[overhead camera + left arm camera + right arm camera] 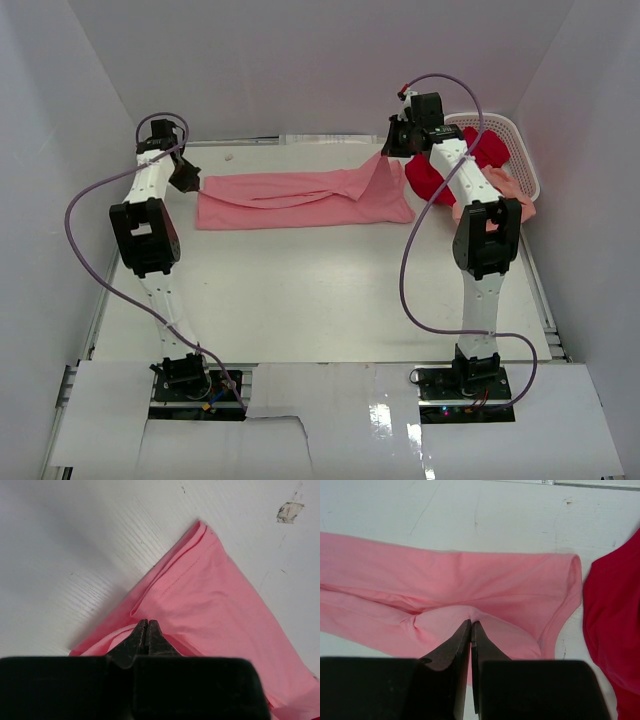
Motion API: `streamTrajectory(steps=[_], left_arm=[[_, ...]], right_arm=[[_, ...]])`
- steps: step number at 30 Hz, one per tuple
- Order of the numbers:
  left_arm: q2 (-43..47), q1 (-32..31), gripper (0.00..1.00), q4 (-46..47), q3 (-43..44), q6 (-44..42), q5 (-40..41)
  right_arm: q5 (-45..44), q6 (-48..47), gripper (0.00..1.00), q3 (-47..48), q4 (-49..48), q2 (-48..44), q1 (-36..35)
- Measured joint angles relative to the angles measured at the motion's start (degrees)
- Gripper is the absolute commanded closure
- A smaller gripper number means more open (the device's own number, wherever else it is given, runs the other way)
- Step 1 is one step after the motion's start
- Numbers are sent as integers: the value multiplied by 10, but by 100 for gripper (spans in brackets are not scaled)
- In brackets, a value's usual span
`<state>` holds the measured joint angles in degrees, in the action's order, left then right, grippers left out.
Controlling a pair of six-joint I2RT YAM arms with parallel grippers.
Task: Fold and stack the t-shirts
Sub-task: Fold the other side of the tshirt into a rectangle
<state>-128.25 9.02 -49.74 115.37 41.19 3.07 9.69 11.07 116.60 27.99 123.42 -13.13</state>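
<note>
Lying long across the table (300, 290), the pink shirt (300, 200) is pinched tight at both ends by the left gripper (147, 626) and right gripper (470, 625). The red shirt (425, 180) and peach shirt (508, 187) spill out of the basket (527, 160).

pink t-shirt (300, 200): plain pink, all over
red t-shirt (421, 180): deep red, plain
peach t-shirt (512, 188): pale salmon
basket (528, 170): white, perforated
counter (320, 300): white

Soft cloth t-shirt (290, 200) (matt), scuffed white table (300, 300)
</note>
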Motion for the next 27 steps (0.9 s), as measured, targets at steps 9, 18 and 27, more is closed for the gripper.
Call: streamTrajectory(steps=[9,18,27], left_arm=[[-18,0,100,-10,8,0,-2],[-18,0,100,-10,21,1,-4],[-36,0,100,-11,36,2,-5]], right_arm=[[10,1,92,22,-10,26,12],[14,3,92,38,-12,38,28],[17,5,92,48,-16,53,30]])
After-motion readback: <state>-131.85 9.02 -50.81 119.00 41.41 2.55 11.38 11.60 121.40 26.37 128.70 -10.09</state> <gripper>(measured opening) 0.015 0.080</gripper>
